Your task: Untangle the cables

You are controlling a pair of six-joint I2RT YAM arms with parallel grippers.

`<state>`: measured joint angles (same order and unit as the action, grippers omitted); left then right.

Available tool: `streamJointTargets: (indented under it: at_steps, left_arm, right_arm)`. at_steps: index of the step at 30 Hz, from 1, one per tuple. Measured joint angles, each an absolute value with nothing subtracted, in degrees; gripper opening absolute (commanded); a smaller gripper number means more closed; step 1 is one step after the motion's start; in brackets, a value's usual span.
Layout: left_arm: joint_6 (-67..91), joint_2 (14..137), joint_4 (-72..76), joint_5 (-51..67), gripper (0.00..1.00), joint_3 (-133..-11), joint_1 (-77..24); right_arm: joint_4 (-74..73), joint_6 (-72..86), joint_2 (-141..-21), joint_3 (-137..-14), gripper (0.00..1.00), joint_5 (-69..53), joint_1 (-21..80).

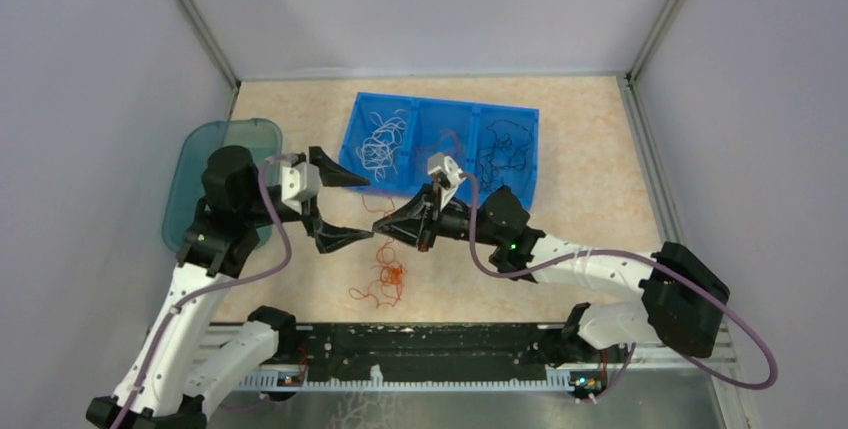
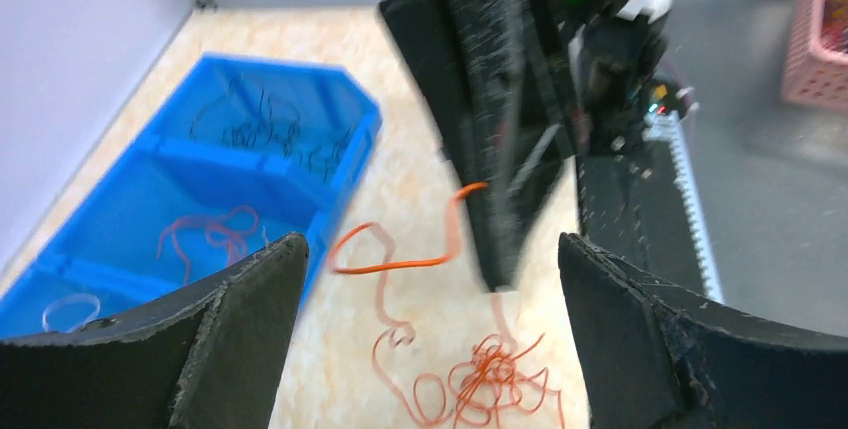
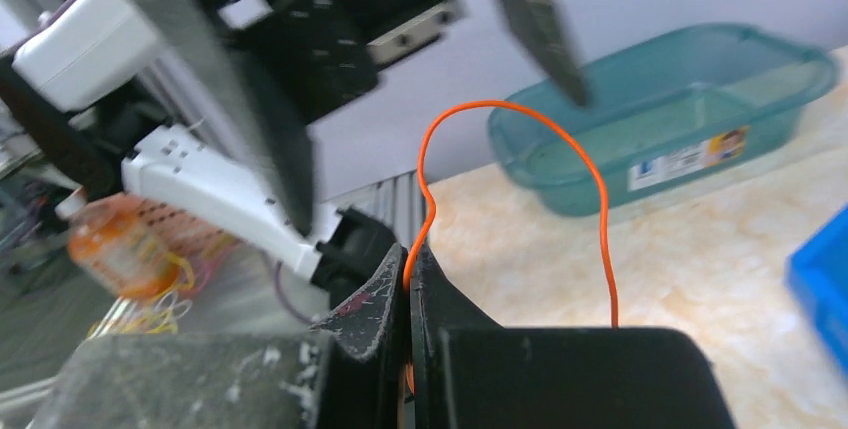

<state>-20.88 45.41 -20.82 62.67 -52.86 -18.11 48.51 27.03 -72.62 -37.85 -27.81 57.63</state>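
Fingers of the right gripper (image 3: 408, 259) press together on one red-orange strand (image 3: 520, 114) that arches up from the tips, while the left gripper (image 1: 350, 207) stands spread wide just at its 9 o'clock. Other red-orange cables (image 1: 388, 274) lie tangled on the table (image 1: 600, 199) at 6 o'clock of both. The near edge of the blue tray (image 1: 446, 103) sits close at 12 o'clock, and bare tabletop opens toward 3 o'clock.

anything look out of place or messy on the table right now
Yes: a tangled clump of red-orange cables lies on the table by the blue tray's near edge, not in its middle compartment where other red strands sit. One orange strand is pinched in the shut right end effector.
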Motion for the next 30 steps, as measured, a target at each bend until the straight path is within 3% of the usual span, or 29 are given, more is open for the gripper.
streamJointTargets:
  at_steps: [9, 20, 30]
  left_arm:
    - [-15.03, 45.17, -22.2, 69.73, 1.0, -61.14, -19.0]
    - [-13.17, 38.63, -19.79, 65.58, 0.98, -42.22, -19.0]
    - [-5.93, 40.86, -8.8, 65.01, 0.96, -38.37, -19.62]
  right_arm:
    - [49.87, 24.95, -71.53, -37.85, 0.0, -22.48, 56.05]
    - [51.22, 26.3, -71.53, -38.39, 0.0, -22.59, 56.05]
    - [55.31, 29.19, -73.38, -43.4, 0.0, -23.09, 57.25]
